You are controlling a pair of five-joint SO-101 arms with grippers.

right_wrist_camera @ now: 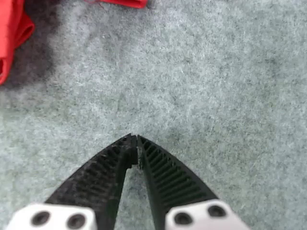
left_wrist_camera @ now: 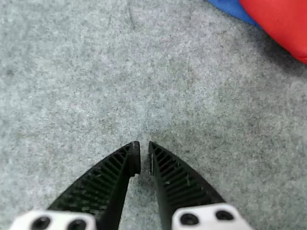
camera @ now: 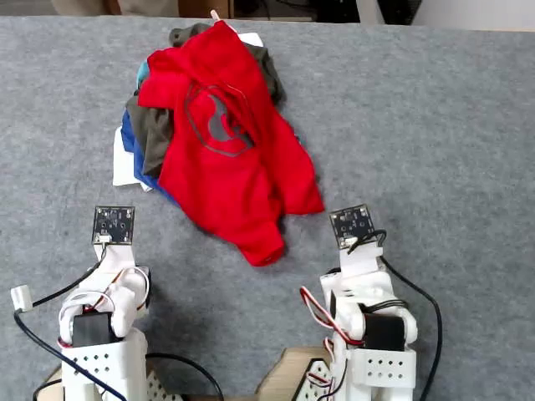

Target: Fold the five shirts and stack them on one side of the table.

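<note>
A heap of shirts lies at the back left of the grey table. A red shirt with a dark print is spread on top, over a blue shirt, a dark grey one, and a white one at the pile's left edge. Both arms sit folded back at the near edge, apart from the pile. My left gripper is slightly open over bare felt, with the red shirt and blue shirt at the corner. My right gripper is shut, with red cloth close by.
The grey felt table stretches bare to the right of the pile and between the arms. The left arm's base and the right arm's base stand at the near edge, with cables trailing beside them.
</note>
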